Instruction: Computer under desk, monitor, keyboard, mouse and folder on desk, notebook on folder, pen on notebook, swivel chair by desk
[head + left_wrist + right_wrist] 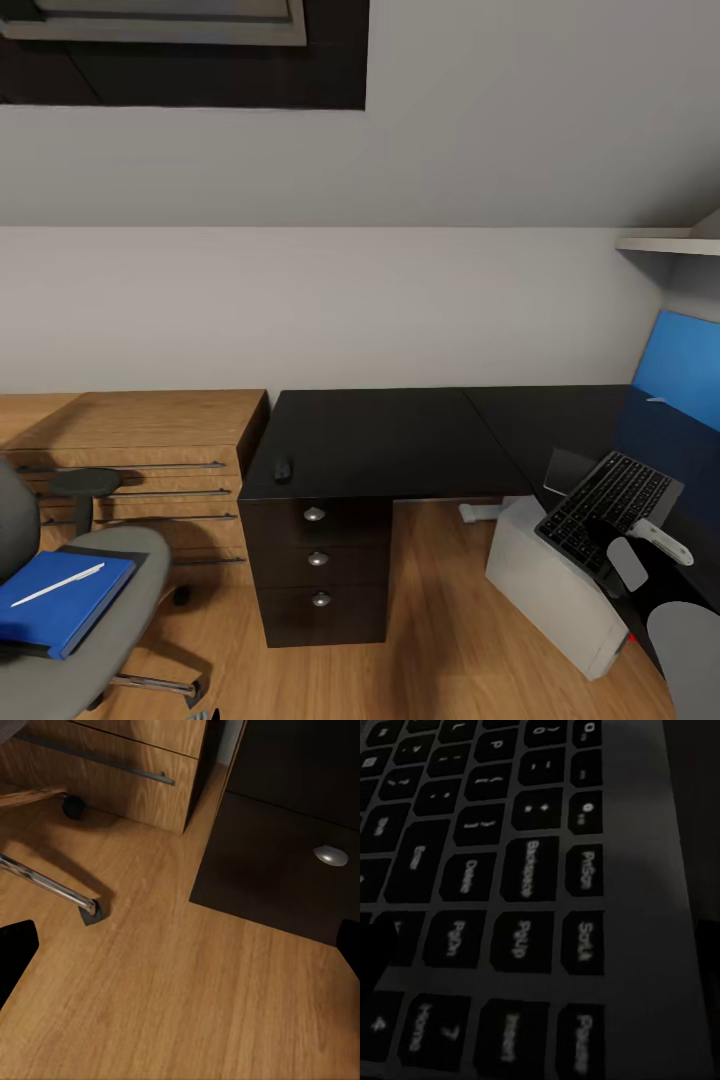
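At four o'clock in the head view, keyboard [608, 505] tilted atop the computer [556, 588], right claw [622, 545] wide open over it, not gripping yet. Left claw [180, 945] spread over floor. Mouse [283, 468] already on surface [385, 440]. Next, probably: lift keyboard toward ten o'clock.

Black desk [400, 440] (mouse [283, 468] near its front-left edge), bare wooden floor [440, 620] beneath.
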`<state>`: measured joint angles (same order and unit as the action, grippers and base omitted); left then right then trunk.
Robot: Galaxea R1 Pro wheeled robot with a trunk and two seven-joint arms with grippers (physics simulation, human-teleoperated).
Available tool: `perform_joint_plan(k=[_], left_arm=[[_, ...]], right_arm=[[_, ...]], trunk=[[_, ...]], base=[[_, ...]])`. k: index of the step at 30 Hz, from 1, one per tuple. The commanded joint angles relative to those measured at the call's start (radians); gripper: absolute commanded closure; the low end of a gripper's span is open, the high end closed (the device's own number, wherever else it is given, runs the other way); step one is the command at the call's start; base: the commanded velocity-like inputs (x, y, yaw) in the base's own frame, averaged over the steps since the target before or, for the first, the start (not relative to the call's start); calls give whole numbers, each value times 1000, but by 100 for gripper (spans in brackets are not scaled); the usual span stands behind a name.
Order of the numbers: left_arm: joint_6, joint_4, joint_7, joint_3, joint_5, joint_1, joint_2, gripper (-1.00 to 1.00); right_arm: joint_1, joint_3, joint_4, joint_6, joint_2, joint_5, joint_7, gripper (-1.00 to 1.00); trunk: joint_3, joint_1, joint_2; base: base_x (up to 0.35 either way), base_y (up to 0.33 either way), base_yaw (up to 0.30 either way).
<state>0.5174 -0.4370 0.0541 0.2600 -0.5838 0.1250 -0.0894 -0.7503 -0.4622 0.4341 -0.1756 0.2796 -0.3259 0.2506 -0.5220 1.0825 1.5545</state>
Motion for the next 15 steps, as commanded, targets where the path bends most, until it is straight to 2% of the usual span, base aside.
perform_joint_plan(k=[1, 15], left_arm=[[4, 0, 6, 8, -6, 1, -1, -100], [4, 2, 7, 11, -5, 1, 2, -100]], right_arm=[[0, -3, -29, -7, 0, -22, 5, -100], [0, -4, 10, 0, 1, -20, 14, -100]], trunk=[[-1, 0, 0], [-1, 0, 0]], base=[[0, 5, 0], [0, 1, 0]])
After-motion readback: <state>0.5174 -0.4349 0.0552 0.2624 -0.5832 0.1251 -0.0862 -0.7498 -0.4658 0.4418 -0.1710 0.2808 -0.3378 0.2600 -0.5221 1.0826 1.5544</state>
